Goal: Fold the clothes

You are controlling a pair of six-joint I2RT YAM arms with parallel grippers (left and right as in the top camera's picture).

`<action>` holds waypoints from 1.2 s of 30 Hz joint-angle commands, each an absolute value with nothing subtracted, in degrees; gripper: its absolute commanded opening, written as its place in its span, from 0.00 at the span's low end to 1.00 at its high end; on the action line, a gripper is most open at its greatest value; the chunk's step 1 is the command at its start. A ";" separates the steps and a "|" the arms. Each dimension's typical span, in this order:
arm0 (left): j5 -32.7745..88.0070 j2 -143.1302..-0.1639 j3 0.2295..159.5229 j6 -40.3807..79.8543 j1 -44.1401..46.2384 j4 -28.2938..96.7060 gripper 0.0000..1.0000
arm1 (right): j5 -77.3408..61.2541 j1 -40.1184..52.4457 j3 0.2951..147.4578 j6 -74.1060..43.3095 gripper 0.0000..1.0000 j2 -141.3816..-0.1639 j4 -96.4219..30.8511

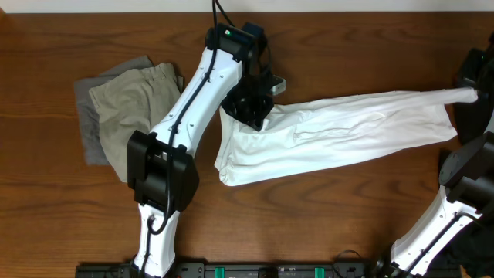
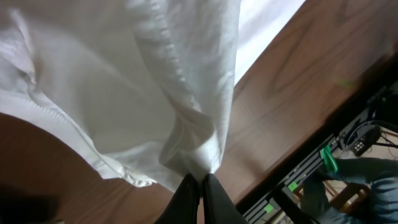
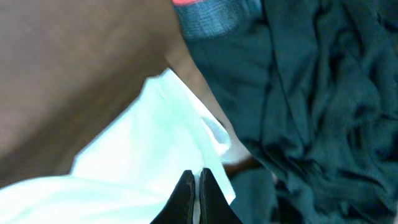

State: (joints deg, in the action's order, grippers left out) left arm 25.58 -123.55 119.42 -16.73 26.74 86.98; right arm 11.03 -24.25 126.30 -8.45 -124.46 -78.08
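Note:
A white T-shirt [image 1: 340, 131] is stretched in a long band across the table from centre to the right edge. My left gripper [image 1: 253, 116] is shut on its left end; in the left wrist view the cloth [image 2: 155, 87] hangs bunched from the fingertips [image 2: 200, 180]. My right gripper [image 1: 472, 94] is shut on its right end at the table's edge; the right wrist view shows the white hem [image 3: 155, 149] pinched between the fingers [image 3: 196, 177]. Khaki shorts [image 1: 135, 96] lie folded on a grey piece [image 1: 89, 127] at the left.
Dark garments [image 3: 311, 93] lie beside the right gripper in the right wrist view. The left arm [image 1: 193, 100] crosses over the shorts' right side. The table's front edge with a rail [image 2: 323, 155] shows in the left wrist view.

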 commanded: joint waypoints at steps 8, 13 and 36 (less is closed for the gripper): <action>26.57 -121.73 119.04 -16.84 27.38 88.47 0.10 | 16.08 -25.02 126.15 -7.64 0.15 -124.97 -80.66; 26.57 -121.73 119.04 -16.84 27.70 89.80 0.14 | 16.05 -24.99 126.15 -7.66 0.27 -124.97 -80.62; 7.07 -121.86 108.14 -4.62 22.90 65.65 0.46 | -17.04 -24.29 114.72 -0.99 0.57 -125.16 -71.88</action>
State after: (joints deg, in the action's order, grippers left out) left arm 9.15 -123.26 112.03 -6.15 24.34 68.42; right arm -13.63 -24.21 116.92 -2.28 -124.46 -72.82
